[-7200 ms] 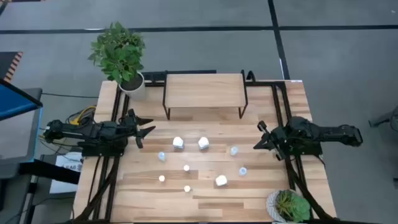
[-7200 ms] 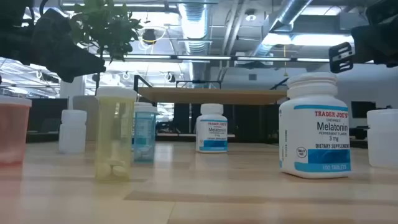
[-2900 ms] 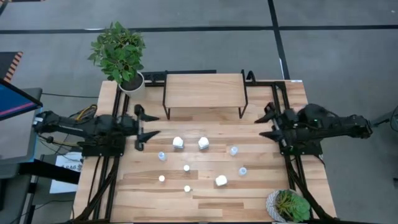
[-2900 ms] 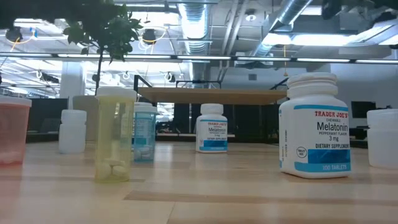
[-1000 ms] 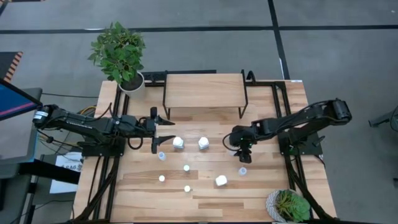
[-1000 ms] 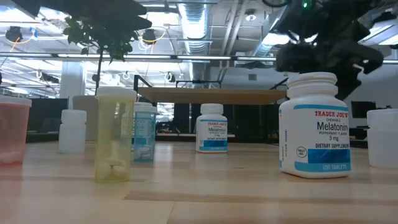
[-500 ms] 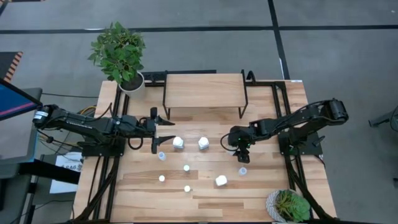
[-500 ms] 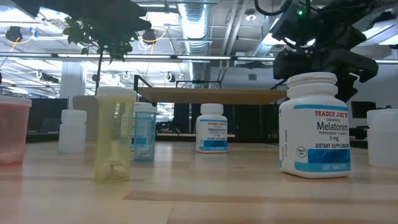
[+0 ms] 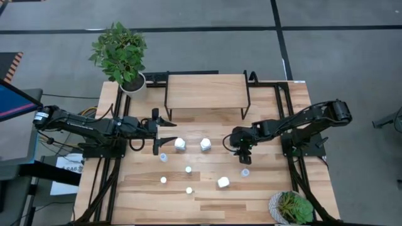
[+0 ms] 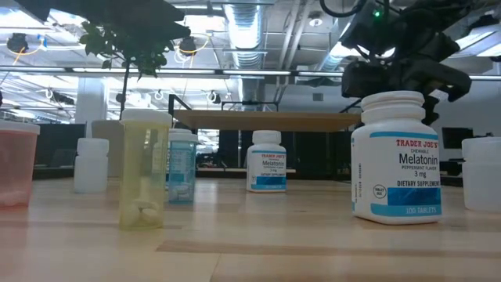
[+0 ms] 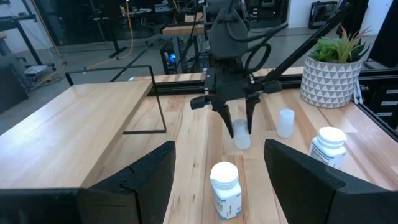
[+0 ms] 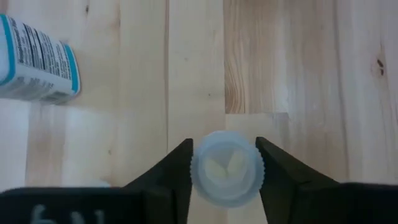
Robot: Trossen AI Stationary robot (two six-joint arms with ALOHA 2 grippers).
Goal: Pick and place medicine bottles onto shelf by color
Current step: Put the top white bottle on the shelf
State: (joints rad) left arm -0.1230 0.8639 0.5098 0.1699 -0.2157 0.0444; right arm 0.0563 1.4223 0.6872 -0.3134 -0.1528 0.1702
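Our left gripper (image 9: pixel 164 131) hovers spread wide near the white bottles (image 9: pixel 180 144). The shelf (image 9: pixel 206 91) holds nothing (every bottle stands on the table (image 9: pixel 264 188)). Our right gripper (image 12: pixel 226 167) clamps a pale blue bottle (image 12: pixel 227 168), so sorting has barely begun.

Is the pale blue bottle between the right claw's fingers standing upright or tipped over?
Upright: the right claw looks straight down on the pale blue bottle, and the left wrist view shows it standing.

Bright, even light from ceiling strips (image 10: pixel 235 72) — soft shadows on the table (image 9: pixel 207 194); nearest bottle (image 10: pixel 396 157) sharp, room behind hazy.
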